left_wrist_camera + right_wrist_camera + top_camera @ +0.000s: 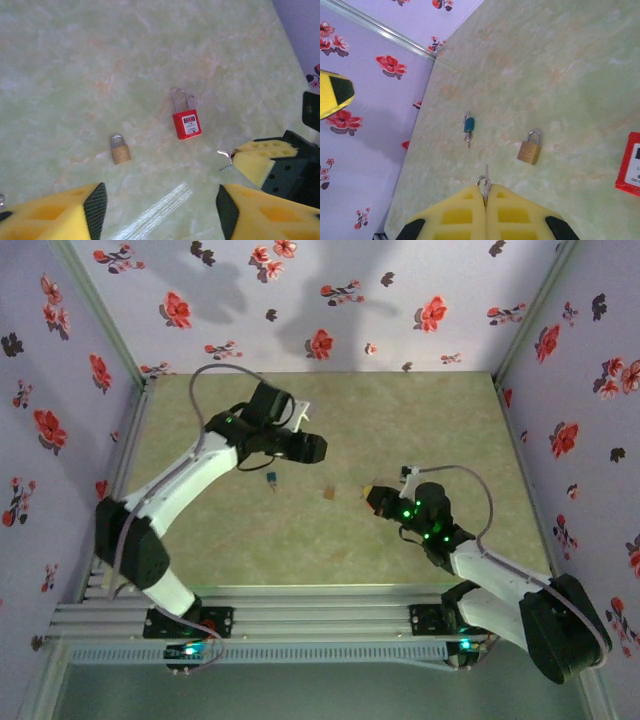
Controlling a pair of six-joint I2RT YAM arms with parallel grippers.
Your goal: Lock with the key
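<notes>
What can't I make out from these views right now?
The red padlock: right wrist view, cut off by the frame edge; its label is blurred in the left wrist view.
The key: right wrist view, mostly buried between the right end effector's pads.
The blue padlock: top view, too small for detail.

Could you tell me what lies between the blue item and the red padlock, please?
The brass padlock lies between them, as the right wrist view shows.

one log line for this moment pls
left fingers: open, empty | right fingers: shut on key | brass padlock: on table, untouched | red padlock: on table, untouched | key not yet in a lock
</notes>
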